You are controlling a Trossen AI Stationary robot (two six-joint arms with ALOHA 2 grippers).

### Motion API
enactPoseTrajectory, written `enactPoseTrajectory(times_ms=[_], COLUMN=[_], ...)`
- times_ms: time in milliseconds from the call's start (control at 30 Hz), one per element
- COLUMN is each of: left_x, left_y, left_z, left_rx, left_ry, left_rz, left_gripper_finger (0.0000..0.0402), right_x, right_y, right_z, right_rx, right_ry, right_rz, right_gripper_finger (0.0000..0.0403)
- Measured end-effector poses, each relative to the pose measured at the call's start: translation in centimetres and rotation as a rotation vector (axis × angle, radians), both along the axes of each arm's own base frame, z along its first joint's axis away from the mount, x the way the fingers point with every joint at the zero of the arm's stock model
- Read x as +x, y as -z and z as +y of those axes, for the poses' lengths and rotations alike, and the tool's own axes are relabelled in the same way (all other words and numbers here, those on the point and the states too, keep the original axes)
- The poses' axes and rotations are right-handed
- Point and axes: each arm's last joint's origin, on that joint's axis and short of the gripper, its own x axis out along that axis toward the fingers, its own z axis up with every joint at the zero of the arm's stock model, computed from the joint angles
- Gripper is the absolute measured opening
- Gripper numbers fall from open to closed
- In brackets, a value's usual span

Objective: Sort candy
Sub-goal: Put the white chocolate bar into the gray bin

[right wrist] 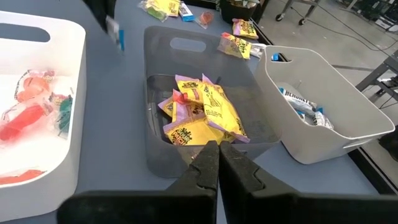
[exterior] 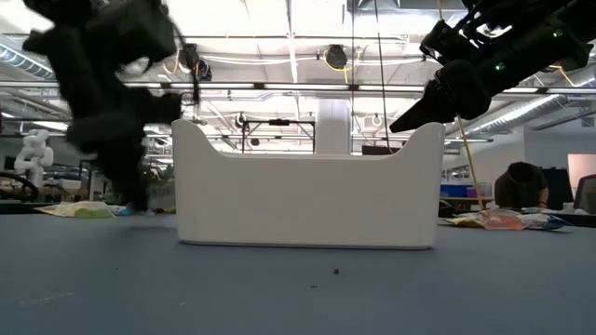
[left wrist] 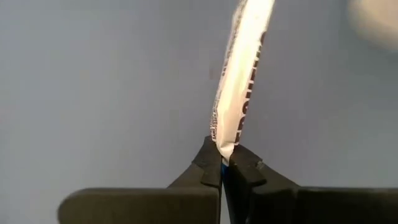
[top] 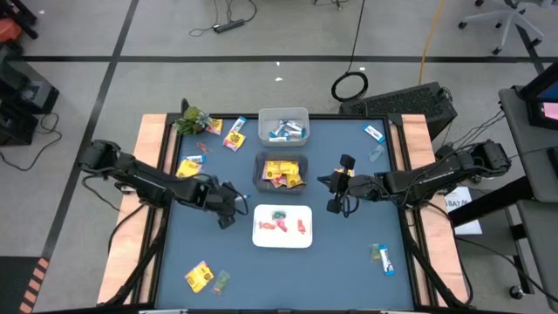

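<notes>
Three bins sit in a column at mid-bench: white tray nearest, grey bin behind it, pale bin farthest.

Near edge: we log a yellow packet and a small green piece loose on the blue bench, and a blue-and-white bar near the right corner.

White tray: red and green pieces already inside.

Left claw, just left of the white tray, is closed on the end of a white narrow bar with dark print; the wrapper sticks out straight from the tips, flat and thin. We judge the step as carrying this bar. The next move calls for a lift past the left side of the two nearer bins to the pale bin, then a release.

Right claw waits right of the grey bin, fingers together, nothing between them.

Grey bin: yellow packets with red marks, heaped.

Pale bin: blue-and-white bars.

Far side: more yellow packets and a bar unsorted; a green leafy object at the far left corner.
</notes>
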Motion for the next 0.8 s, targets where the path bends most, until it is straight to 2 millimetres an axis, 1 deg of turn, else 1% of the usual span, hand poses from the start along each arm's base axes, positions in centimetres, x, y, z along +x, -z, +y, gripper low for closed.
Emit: enactPoseTrajectory(times_ms=[67,167,233,300,400,467,633,800], left_x=[0.3,0.3,0.6,0.9,1.7,2.6,4.8,6.9], left_y=[-1.8,-4.1,-5.9,-7.3,-8.8,-9.8,-11.2,-10.9], left_z=[0.3,1.3,2.0,3.2,5.3,7.1,12.2,17.4], left_rx=[0.016,0.025,0.033,0.057,0.100,0.114,0.139,0.191], left_ry=[-0.025,-0.053,-0.052,-0.061,-0.051,-0.033,-0.008,-0.010], left_rz=[-0.059,-0.124,-0.199,-0.239,-0.246,-0.265,-0.254,-0.182], left_gripper_finger=[0.0004,0.0003,0.0003,0.0002,0.0002,0.0002,0.0002,0.0001], right_x=[0.0,0.0,0.0,0.0,0.0,0.0,0.0,0.0], right_y=[0.0,0.0,0.0,0.0,0.0,0.0,0.0,0.0], right_z=[0.0,0.0,0.0,0.0,0.0,0.0,0.0,0.0], right_rx=[0.000,0.000,0.000,0.000,0.000,0.000,0.000,0.000], right_ry=[0.000,0.000,0.000,0.000,0.000,0.000,0.000,0.000], right_rz=[-0.001,-0.001,-0.001,-0.001,-0.001,-0.002,-0.003,-0.002], right_gripper_finger=[0.0000,0.0000,0.0000,0.0000,0.0000,0.0000,0.0000,0.0000])
